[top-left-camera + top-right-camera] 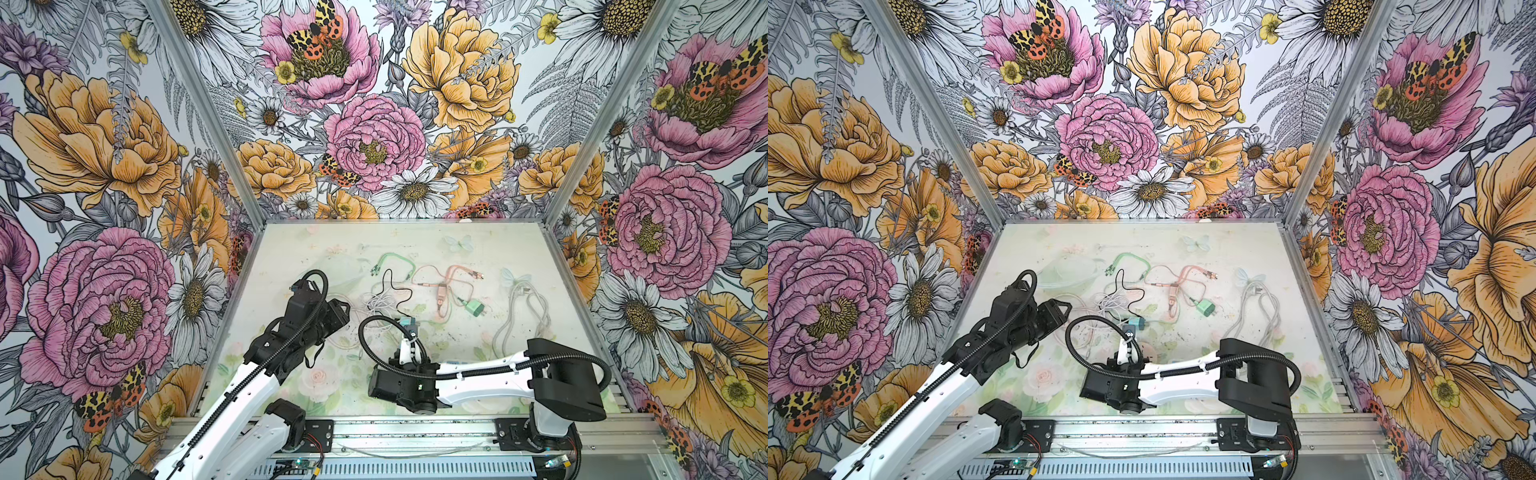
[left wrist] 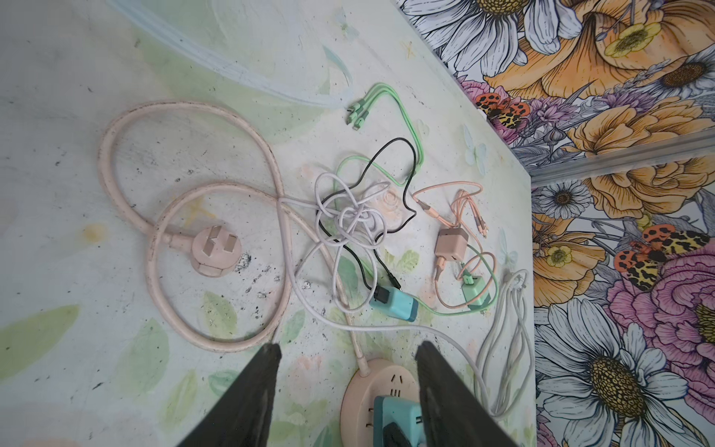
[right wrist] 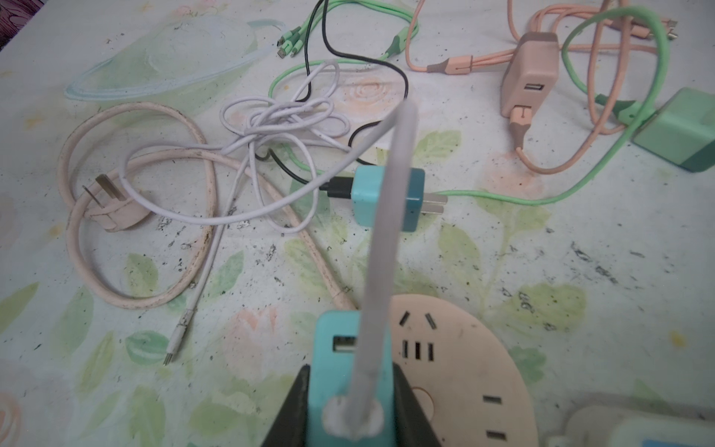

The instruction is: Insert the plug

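Floral-print tabletop (image 1: 457,245). Right gripper (image 3: 350,391) clamped on light-blue plastic charger plug (image 3: 336,340), grey-white cable (image 3: 387,232) attached, held over round peach plastic socket hub (image 3: 464,348); contact unclear. Left gripper (image 2: 348,348) nearby, fingers apart, empty.

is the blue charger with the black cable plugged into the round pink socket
No, the blue charger lies flat on the table with its two prongs bare, well apart from the round pink socket.
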Tool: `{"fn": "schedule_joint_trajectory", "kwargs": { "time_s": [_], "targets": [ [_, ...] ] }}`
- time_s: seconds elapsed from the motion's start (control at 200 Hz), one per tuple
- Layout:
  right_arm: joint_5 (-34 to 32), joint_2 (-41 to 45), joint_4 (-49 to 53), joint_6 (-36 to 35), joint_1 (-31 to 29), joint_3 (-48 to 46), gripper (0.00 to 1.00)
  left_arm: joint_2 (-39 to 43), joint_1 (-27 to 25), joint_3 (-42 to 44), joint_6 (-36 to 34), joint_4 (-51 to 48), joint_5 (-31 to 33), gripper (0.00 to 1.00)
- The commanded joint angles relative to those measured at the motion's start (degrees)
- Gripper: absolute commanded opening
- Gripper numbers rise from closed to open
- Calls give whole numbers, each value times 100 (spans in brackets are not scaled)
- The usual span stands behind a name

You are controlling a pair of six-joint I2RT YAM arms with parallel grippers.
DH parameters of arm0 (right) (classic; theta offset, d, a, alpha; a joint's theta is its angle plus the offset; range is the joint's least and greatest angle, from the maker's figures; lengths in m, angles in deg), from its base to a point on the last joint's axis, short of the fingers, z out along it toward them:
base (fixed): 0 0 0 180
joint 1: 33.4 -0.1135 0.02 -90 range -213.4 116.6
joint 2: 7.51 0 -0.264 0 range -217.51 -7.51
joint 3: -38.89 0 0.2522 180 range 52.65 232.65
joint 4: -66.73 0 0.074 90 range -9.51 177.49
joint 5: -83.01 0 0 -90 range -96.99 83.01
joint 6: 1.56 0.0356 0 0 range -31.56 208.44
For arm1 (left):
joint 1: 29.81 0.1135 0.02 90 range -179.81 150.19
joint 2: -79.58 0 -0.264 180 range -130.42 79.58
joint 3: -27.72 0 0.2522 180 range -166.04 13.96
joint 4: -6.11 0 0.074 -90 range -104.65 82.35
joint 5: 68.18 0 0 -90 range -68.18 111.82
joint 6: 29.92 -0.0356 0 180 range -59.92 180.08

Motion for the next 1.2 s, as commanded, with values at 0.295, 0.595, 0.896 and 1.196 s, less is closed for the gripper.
{"fn": "schedule_joint_trajectory", "kwargs": {
  "time_s": [0.295, 0.595, 0.896, 1.196],
  "targets": [
    [541, -414, 1271, 551, -331, 252, 0, 365, -151, -139, 92, -348, -18, 59],
    [918, -824, 1255, 775, -284, 186, 0, 381, -450, -350, 198, -479, 267, 58],
    [1016, -693, 1156, 876, -349, -51, 0, 382, -678, -571, 260, -666, 478, 58],
    [1292, -956, 1157, 557, -424, 174, 0, 430, -816, -714, 319, -911, 536, 58]
  ]
}}
